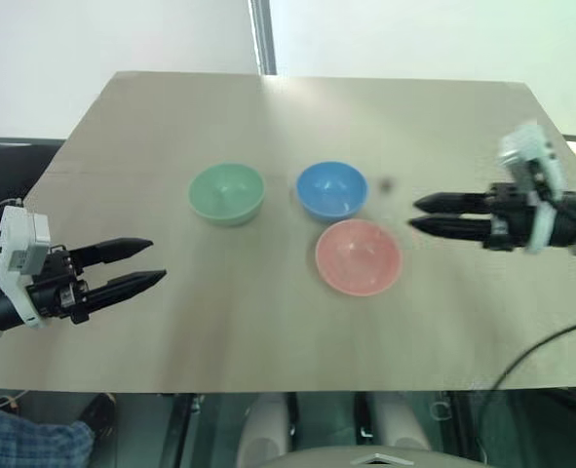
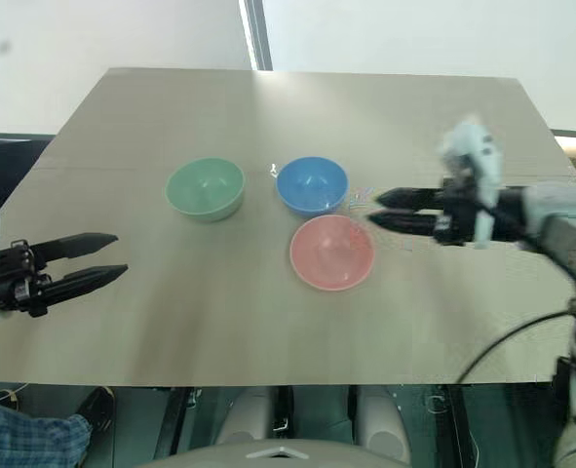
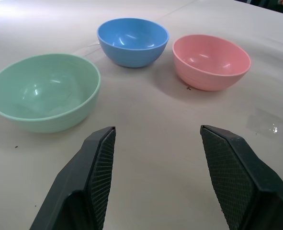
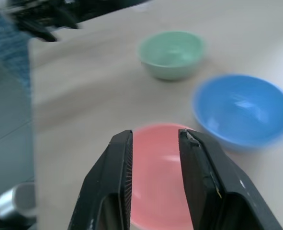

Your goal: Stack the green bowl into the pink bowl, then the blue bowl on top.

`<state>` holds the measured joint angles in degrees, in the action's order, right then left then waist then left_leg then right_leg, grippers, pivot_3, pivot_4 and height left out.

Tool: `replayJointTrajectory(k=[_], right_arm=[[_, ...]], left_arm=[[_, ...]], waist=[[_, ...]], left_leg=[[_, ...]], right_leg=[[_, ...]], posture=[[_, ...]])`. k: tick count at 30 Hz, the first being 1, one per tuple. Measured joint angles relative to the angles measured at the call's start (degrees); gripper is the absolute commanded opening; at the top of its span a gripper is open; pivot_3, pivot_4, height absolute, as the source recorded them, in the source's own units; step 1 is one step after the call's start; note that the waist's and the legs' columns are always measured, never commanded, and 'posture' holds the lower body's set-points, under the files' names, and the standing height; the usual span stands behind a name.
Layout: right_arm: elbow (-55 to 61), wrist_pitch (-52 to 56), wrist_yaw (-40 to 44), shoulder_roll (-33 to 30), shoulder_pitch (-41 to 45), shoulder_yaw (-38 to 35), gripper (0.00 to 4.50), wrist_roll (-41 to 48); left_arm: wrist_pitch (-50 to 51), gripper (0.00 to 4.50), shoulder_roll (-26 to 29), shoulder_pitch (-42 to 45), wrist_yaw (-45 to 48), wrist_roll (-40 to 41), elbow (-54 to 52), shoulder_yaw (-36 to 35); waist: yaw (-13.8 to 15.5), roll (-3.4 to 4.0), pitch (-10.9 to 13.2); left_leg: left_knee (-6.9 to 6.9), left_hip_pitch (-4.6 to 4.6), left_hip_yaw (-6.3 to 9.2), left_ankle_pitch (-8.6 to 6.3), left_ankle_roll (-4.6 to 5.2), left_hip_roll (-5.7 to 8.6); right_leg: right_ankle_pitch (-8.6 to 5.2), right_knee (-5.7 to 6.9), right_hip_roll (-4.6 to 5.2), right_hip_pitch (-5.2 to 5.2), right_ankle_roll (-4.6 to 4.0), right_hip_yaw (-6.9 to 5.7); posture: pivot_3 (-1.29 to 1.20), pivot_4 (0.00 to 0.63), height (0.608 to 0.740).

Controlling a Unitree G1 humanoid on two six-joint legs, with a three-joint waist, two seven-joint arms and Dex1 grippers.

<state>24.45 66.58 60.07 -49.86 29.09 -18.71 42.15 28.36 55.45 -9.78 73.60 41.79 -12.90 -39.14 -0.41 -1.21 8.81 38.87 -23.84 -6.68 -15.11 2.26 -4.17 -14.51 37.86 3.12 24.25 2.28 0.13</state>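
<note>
- Head views: three small round bowls of smooth plastic are seen upright and separate on a matte beige table (image 1: 268, 322). The green bowl (image 1: 226, 192) is set to the robot's left, the blue bowl (image 1: 331, 188) just beside it to the right, and the pink bowl (image 1: 358, 255) nearer the robot, close below the blue one. The left gripper (image 1: 139, 264) is held over the table's left edge, its two black tapered fingers parted and empty, well apart from the green bowl. The right gripper (image 1: 422, 215) is held just beside the pink bowl's right rim, its fingers narrowly parted with nothing between them.
- Left wrist view: the cross-hatched pads (image 3: 103, 172) are seen spread wide over bare table. The green bowl (image 3: 44, 91) lies nearest, beyond one finger; the blue bowl (image 3: 132, 40) and pink bowl (image 3: 211, 61) lie farther off.
- Right wrist view: the pink bowl (image 4: 155, 177) is seen through the narrow gap, beyond the fingers (image 4: 206, 182), untouched. The blue bowl (image 4: 242, 110) lies beside it, the green bowl (image 4: 171, 54) farther away.
</note>
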Motion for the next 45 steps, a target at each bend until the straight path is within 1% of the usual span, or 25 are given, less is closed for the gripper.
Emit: replayJointTrajectory(k=[2, 3, 5, 7, 11, 13, 15, 16, 17, 18, 27, 31, 33, 36, 39, 45], right_arm=[[-2.4, -1.5, 1.7, -1.7, -2.0, -2.2, 1.74, 0.1], [-5.1, -4.6, 4.3, -4.8, -5.7, -4.8, 1.74, -0.2], [-7.6, -8.3, 6.9, -7.0, -8.5, -7.1, 1.74, -0.8], [-8.9, -11.3, 9.3, -8.7, -10.4, -8.0, 1.74, -0.9], [-10.5, -13.7, 10.6, -10.3, -11.1, -9.1, 1.74, -0.8], [-10.8, -14.9, 10.8, -10.7, -11.5, -9.3, 1.74, -0.6], [-10.8, -15.6, 10.7, -10.7, -12.0, -9.2, 1.91, -0.2], [-10.7, -15.6, 10.7, -10.7, -12.1, -9.2, 1.91, -0.1], [-10.7, -15.8, 10.5, -10.6, -12.4, -9.1, 1.91, 0.1], [-10.6, -15.8, 10.4, -10.6, -12.4, -9.1, 1.91, 0.2], [-9.7, -17.1, 9.3, -10.6, -13.8, -9.2, 1.91, 1.2], [-9.7, -18.0, 9.0, -10.7, -13.8, -9.0, 1.91, 1.3], [-9.8, -18.2, 8.8, -10.7, -13.6, -8.7, 1.91, 1.3], [-9.8, -18.2, 8.5, -10.7, -13.4, -8.5, 1.91, 1.5], [-9.7, -18.2, 8.2, -10.7, -13.6, -8.8, 1.91, 2.2], [-9.2, -18.1, 8.0, -11.0, -14.7, -9.7, 1.91, 3.4]], left_arm=[[-0.1, 2.99, 0.0, 0.0, -0.1, 0.0, 0.0, 0.0], [-0.2, 2.99, 0.0, 0.1, -0.2, -0.2, 0.1, 0.1], [-0.2, 2.99, 0.0, 0.7, -1.0, -0.9, 0.7, 0.3], [-1.4, 2.99, 0.1, 2.0, -2.4, -2.7, 2.1, 1.3], [-2.9, 2.99, 0.3, 4.7, -4.3, -6.0, 5.7, 3.5], [-3.8, 2.99, 0.4, 7.6, -5.7, -7.6, 7.8, 5.1], [-6.8, 3.50, 1.0, 11.7, -7.7, -11.1, 10.8, 7.3], [-8.2, 3.72, 1.5, 13.1, -8.4, -12.6, 12.0, 8.3], [-10.9, 4.32, 2.1, 16.3, -9.2, -15.2, 14.9, 10.6], [-11.7, 4.47, 2.1, 17.0, -9.3, -15.9, 15.5, 11.0], [-25.6, 4.47, 2.3, 27.5, -7.1, -25.6, 25.0, 24.3], [-34.6, 4.47, 0.1, 38.5, -4.0, -32.6, 34.0, 33.9], [-36.5, 4.47, -1.0, 44.1, -2.6, -35.2, 39.5, 37.8], [-37.9, 4.47, -2.7, 51.3, -0.9, -37.5, 45.2, 40.8], [-42.4, 4.47, -4.6, 59.4, 0.9, -40.7, 53.1, 44.2], [-49.1, 4.47, -7.8, 65.5, 1.7, -45.9, 64.8, 48.7]], waist=[[-0.1, 0.02, 0.0], [-0.2, 0.04, 0.0], [-0.5, 0.05, 0.0], [-0.6, 0.06, 0.0], [-0.4, 0.06, 0.0], [-0.3, 0.04, 0.0], [0.0, 0.04, 0.0], [0.0, 0.04, 0.0], [0.1, 0.04, 0.0], [0.1, 0.04, 0.0], [0.0, 0.04, 0.0], [0.9, 0.04, 0.0], [1.1, 0.03, 0.0], [1.2, 0.03, 0.0], [1.2, 0.03, 0.0], [1.1, 0.01, 0.0]], left_leg=[[0.00, 0.02, 0.01, 0.00, 0.00, -0.01], [-0.01, 0.04, 0.03, 0.00, 0.00, -0.03], [-0.01, 0.09, 0.04, 0.00, 0.01, -0.05], [-0.01, 0.15, 0.11, 0.00, 0.01, -0.06], [-0.01, 0.13, 0.10, 0.00, 0.01, -0.05], [-0.01, 0.10, 0.11, 0.00, 0.01, -0.05], [-0.01, 0.06, 0.05, 0.00, 0.01, -0.02], [-0.01, 0.05, 0.00, 0.00, 0.01, -0.02], [-0.01, 0.06, -0.02, 0.00, 0.01, -0.01], [-0.01, 0.03, -0.04, 0.00, 0.01, -0.02], [-0.01, 0.06, -0.14, 0.00, 0.01, -0.02], [0.11, 0.02, -0.11, 0.00, 0.02, -0.01], [0.18, -0.03, -0.11, 0.00, 0.02, -0.03], [0.22, -0.08, -0.09, 0.00, 0.02, -0.03], [0.25, -0.08, -0.09, 0.01, 0.02, -0.02], [0.27, -0.09, -0.09, 0.00, 0.02, -0.03]], right_leg=[[0.00, 0.05, -0.05, 0.00, 0.00, 0.00], [0.00, 0.06, -0.09, 0.00, 0.01, 0.00], [0.01, 0.09, -0.13, 0.00, 0.02, 0.05], [0.01, 0.12, -0.16, -0.01, 0.03, 0.11], [0.02, 0.11, -0.15, -0.01, 0.03, 0.13], [0.03, 0.09, -0.14, 0.00, 0.05, 0.13], [0.05, 0.08, -0.13, 0.00, 0.08, 0.10], [0.04, 0.08, -0.13, 0.00, 0.08, 0.09], [0.04, 0.07, -0.13, 0.00, 0.07, 0.09], [0.04, 0.04, -0.13, 0.02, 0.07, 0.10], [0.10, 0.07, -0.14, 0.03, 0.18, 0.14], [0.12, 0.11, -0.19, 0.00, 0.20, 0.14], [0.12, 0.11, -0.23, 0.02, 0.21, 0.15], [0.12, 0.10, -0.26, 0.02, 0.22, 0.15], [0.13, 0.10, -0.26, 0.01, 0.23, 0.17], [0.13, 0.11, -0.31, 0.02, 0.24, 0.21]], posture=[[0.00, 0.150, 0.740], [0.00, 0.150, 0.740], [0.00, 0.150, 0.740], [0.00, 0.150, 0.740], [0.00, 0.150, 0.740], [0.00, 0.150, 0.740], [0.00, 0.150, 0.740], [0.00, 0.150, 0.740], [0.00, 0.150, 0.740], [0.00, 0.150, 0.740], [0.00, 0.150, 0.740], [0.00, 0.150, 0.740], [0.00, 0.150, 0.740], [0.00, 0.150, 0.740], [0.00, 0.150, 0.740], [0.00, 0.150, 0.740]])
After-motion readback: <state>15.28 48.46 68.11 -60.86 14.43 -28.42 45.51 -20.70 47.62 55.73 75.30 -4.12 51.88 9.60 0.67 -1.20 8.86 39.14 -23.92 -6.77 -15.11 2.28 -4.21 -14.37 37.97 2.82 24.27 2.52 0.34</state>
